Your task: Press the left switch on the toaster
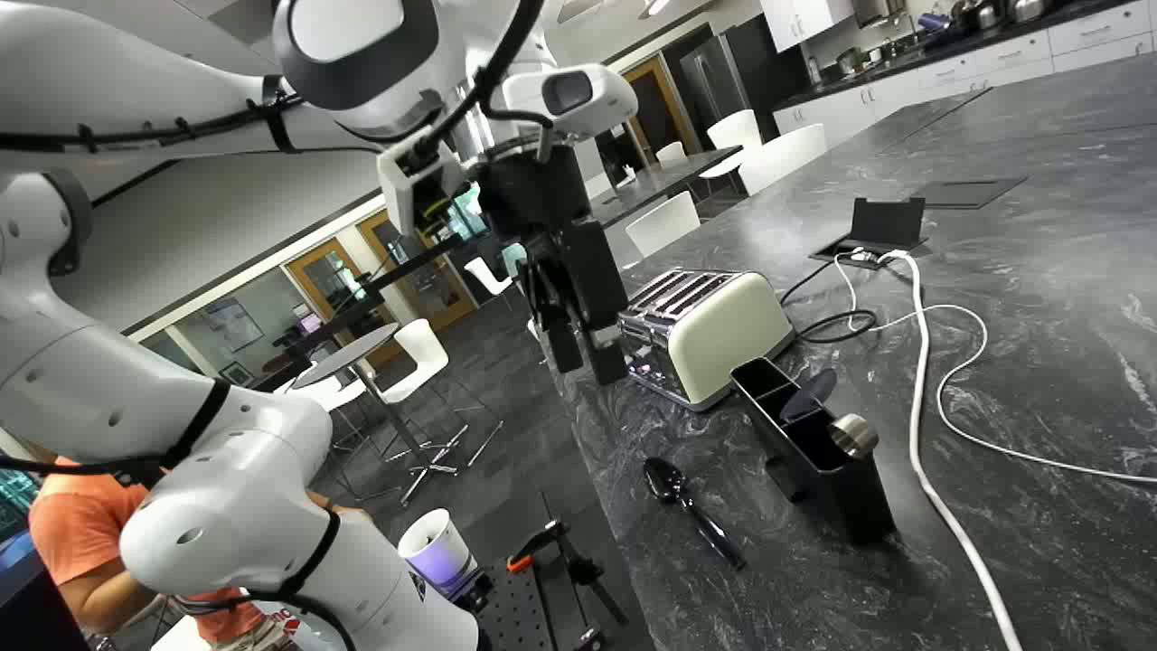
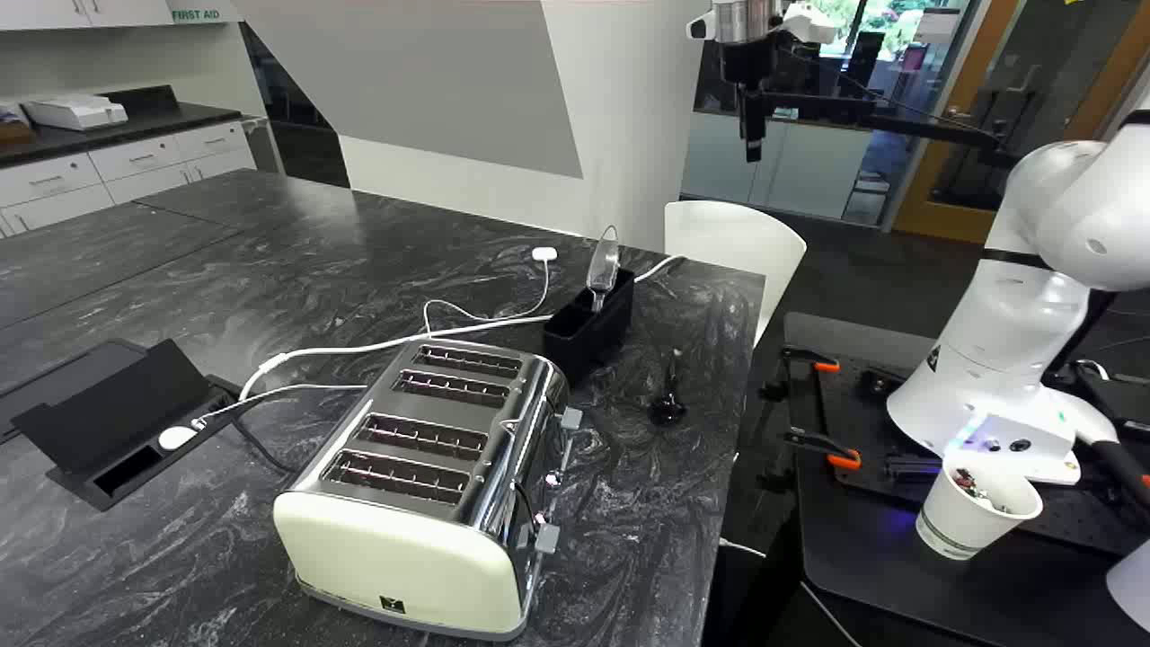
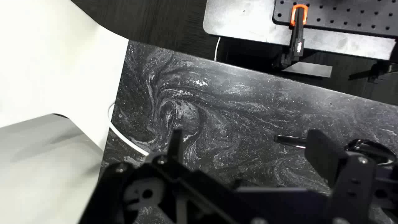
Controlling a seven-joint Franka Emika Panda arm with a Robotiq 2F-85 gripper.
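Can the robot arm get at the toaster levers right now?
Probably yes: the levers on the toaster face the robot base, with nothing tall visible in front, though the open gripper hangs high and likely must move across and down.

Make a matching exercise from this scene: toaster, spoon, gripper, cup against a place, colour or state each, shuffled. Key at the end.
Things
1. toaster
2. spoon
3. gripper
4. cup

Places, colours, states
A. glossy black, lying on the counter
B. white, near the robot's base
C. cream-sided, with a shiny metal top
D. open, holding nothing

Pairs: 1-C, 2-A, 3-D, 4-B
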